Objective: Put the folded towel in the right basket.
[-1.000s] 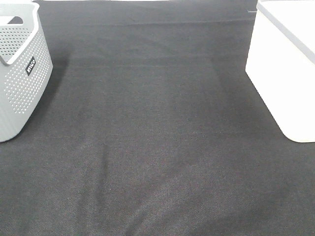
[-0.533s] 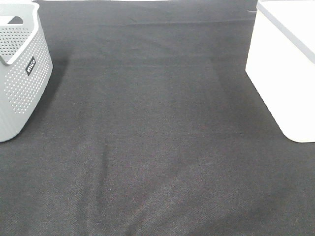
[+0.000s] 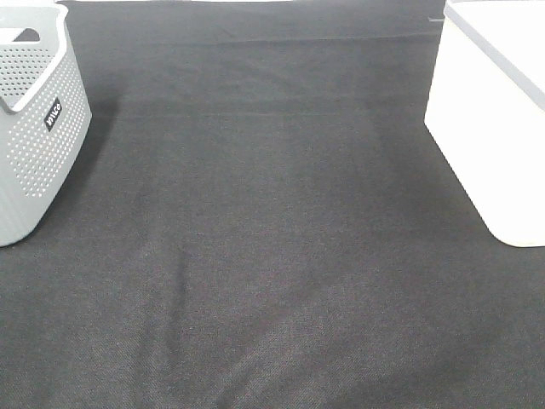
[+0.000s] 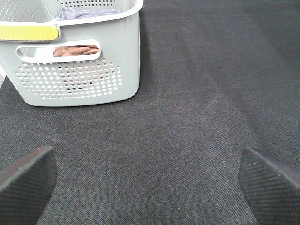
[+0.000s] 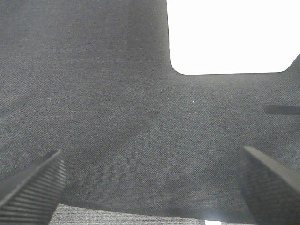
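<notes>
The right basket [image 3: 494, 128] is white and stands at the table's right edge; it also shows in the right wrist view [image 5: 229, 37]. The left basket [image 3: 38, 136] is grey and perforated. In the left wrist view this grey basket [image 4: 117, 70] holds a brown towel [image 4: 75, 50], seen through the handle slot, and a grey-blue towel [image 4: 86, 13] near the rim. My left gripper [image 4: 149, 180] is open and empty over the cloth, facing the grey basket. My right gripper [image 5: 152, 185] is open and empty, facing the white basket. Neither gripper shows in the exterior view.
A dark cloth [image 3: 272, 239] with slight creases covers the table between the baskets. A yellow strip [image 4: 28, 33] lies along the grey basket's rim. A thin dark object [image 5: 281, 110] lies on the cloth near the white basket.
</notes>
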{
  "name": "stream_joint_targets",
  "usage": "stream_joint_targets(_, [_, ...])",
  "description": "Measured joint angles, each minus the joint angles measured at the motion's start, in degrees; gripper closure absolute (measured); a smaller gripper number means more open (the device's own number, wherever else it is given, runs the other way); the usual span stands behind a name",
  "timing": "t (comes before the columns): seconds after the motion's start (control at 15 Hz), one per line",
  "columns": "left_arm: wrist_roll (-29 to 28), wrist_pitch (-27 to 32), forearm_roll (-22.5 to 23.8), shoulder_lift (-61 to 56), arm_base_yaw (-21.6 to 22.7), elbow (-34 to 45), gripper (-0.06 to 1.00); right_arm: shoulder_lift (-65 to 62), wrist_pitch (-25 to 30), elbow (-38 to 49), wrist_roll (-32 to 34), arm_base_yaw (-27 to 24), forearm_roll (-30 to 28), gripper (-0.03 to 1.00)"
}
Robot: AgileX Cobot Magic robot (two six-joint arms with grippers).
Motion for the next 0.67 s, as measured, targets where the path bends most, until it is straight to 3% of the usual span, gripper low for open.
stream_joint_targets(0.67, [0.0, 0.0, 0.0, 0.0, 0.0, 0.0, -0.03, 0.0, 0.0, 0.0, 0.0, 0.0, 0.0, 0.0])
